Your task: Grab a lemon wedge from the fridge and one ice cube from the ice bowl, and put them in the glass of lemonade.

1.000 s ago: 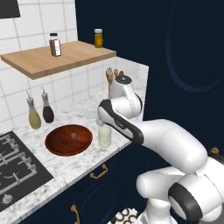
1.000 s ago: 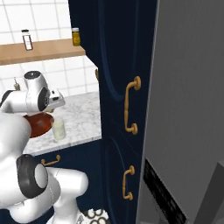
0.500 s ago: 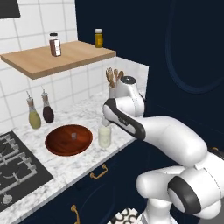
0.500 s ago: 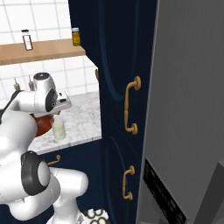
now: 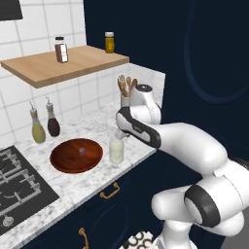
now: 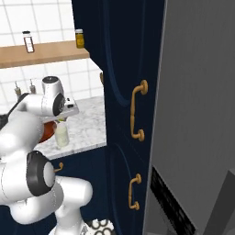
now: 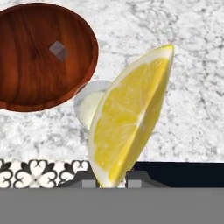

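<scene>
My gripper (image 7: 111,180) is shut on the lemon wedge (image 7: 131,113), a bright yellow slice that stands up between the finger tips. Just beneath and behind it is the glass of lemonade (image 7: 89,107), seen from above. In the left base view the gripper (image 5: 121,134) hangs just above the glass (image 5: 116,151) on the marble counter. To the glass's left lies the wooden ice bowl (image 5: 76,155) with one small ice cube (image 5: 82,151) in it; the hand view has the bowl (image 7: 26,87) and the cube (image 7: 58,50) too. The grey fridge (image 6: 197,114) stands at the right.
Two stoppered bottles (image 5: 38,129) stand against the tiled wall. A utensil holder (image 5: 125,95) is just behind the arm, and a stove (image 5: 14,185) lies left of the bowl. Overhead a wooden shelf (image 5: 63,65) carries jars. Navy cabinet doors with gold handles (image 6: 135,110) stand between counter and fridge.
The hand has shifted a little to the right over the counter, toward the glass, with the lemon wedge still held. Bowl, cube and glass have not moved.
</scene>
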